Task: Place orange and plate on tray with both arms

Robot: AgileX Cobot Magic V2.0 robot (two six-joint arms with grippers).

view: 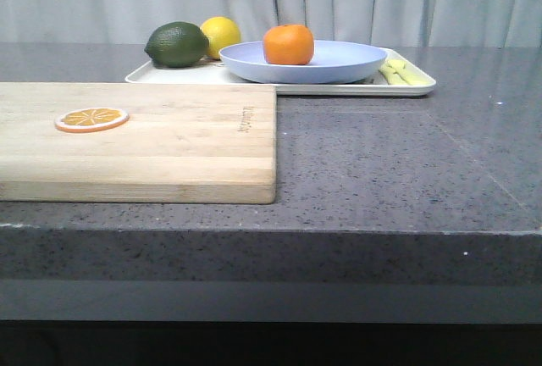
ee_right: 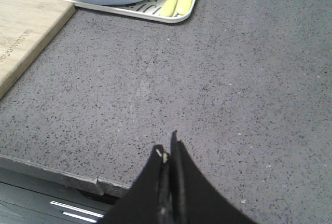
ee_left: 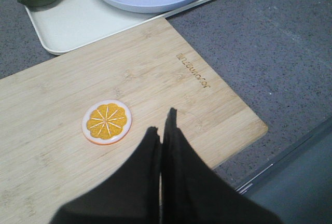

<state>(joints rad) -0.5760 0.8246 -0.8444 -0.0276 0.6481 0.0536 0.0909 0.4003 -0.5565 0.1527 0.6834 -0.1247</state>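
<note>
While the orange (view: 288,44) sits on the plate (view: 339,65), itself on the tray (view: 415,86) at the surface's (view: 381,163) far edge, we see our left claw (ee_left: 163,125) and right claw (ee_right: 168,149) pressed together, empty.

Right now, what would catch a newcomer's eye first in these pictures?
The orange, sitting in the lavender plate on the cream tray at the back of the counter. Then the big wooden cutting board at front left, with an orange slice lying on it.
</note>
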